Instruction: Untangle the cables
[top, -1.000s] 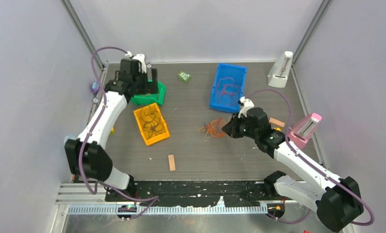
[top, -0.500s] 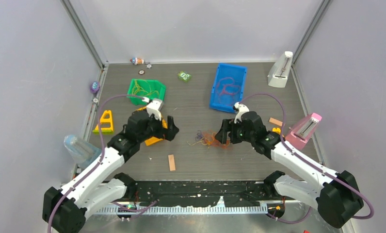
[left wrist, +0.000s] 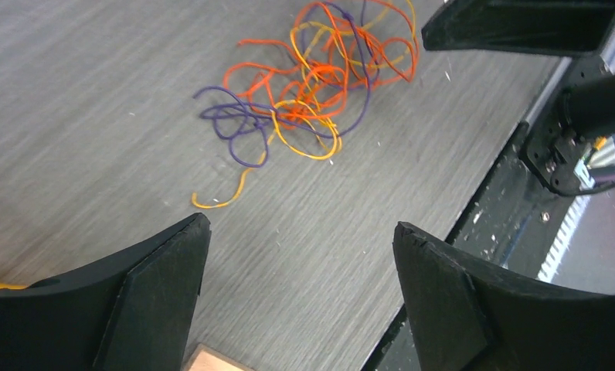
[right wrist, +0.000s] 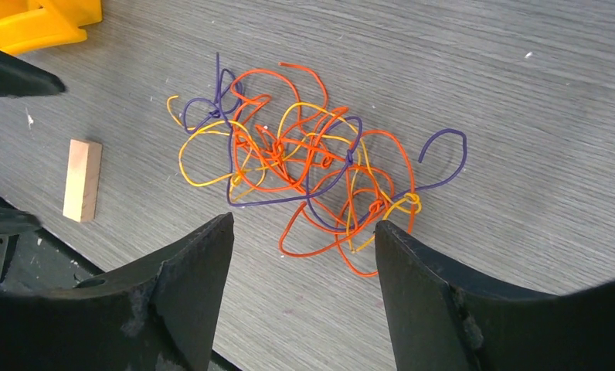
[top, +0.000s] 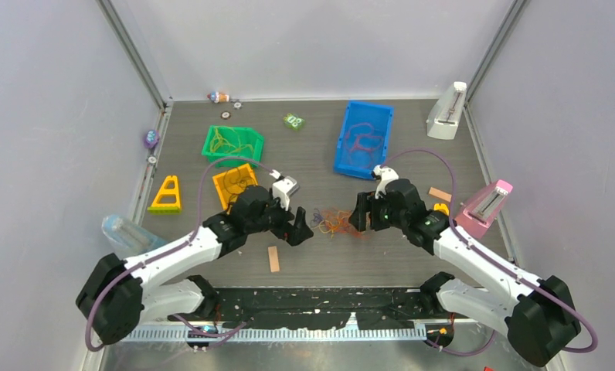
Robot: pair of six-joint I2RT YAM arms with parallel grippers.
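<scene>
One tangle of hair-thin orange, yellow, purple cables [right wrist: 300, 158] between black left gripper [left wrist: 300, 226] and right gripper [right wrist: 303, 226]; jaws spread on both.

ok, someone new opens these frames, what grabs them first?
The bright tangle of cables: orange, yellow and purple strands knotted together mid-table. The left tool and right tool flank it, both open and holding nothing. Behind them, a blue bin, a green bin and an orange bin hold loose strands.
</scene>
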